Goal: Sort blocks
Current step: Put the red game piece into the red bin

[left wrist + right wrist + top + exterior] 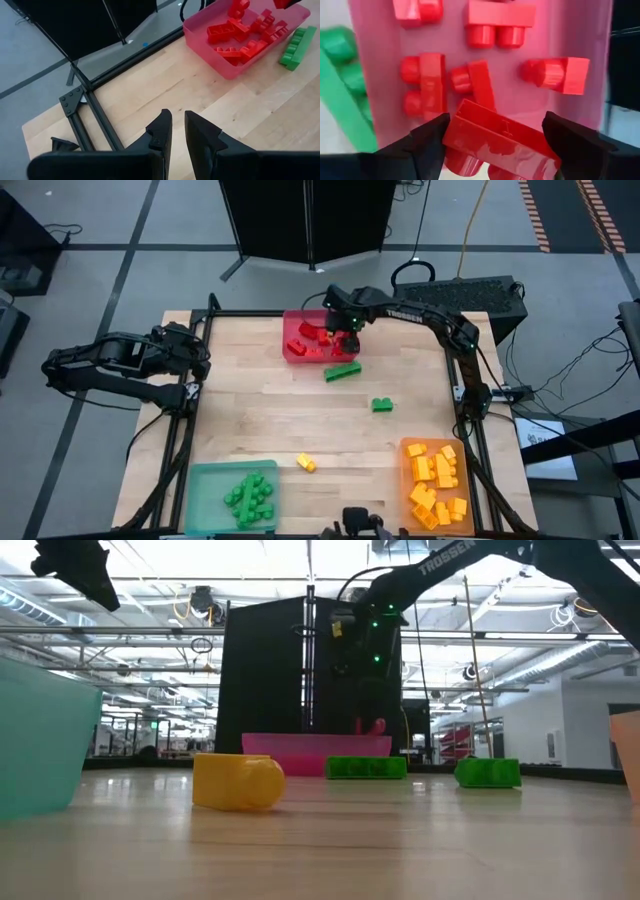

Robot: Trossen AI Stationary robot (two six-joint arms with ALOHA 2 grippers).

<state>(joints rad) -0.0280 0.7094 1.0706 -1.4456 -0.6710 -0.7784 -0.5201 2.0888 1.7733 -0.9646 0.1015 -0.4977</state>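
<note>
Item, nearest — my right tool (492, 150), jaws spread wide around a red block (500, 142), which sits between the fingers above the red tray (292, 352); whether the pads truly pinch it I cannot tell. The block looks light, rigid, glossy plastic with round studs below and a hollow ribbed back — likely slippery, best taken across its flat long sides.

Item, beneath — red tray, translucent pink walls, holding several more red blocks (427, 82) lying loose on their sides.

Item, just beside the tray — a long green block (342, 370) on the wooden counter (260, 420); a shorter green block (382, 405) and a yellow block (306, 463) lie unsorted farther out.

Item, near edge — green tray (205, 495) and orange tray (410, 480), each partly filled with matching blocks.

Item, parked off the counter's left side — my left tool (178, 131), fingers close together, holding nothing.
</note>
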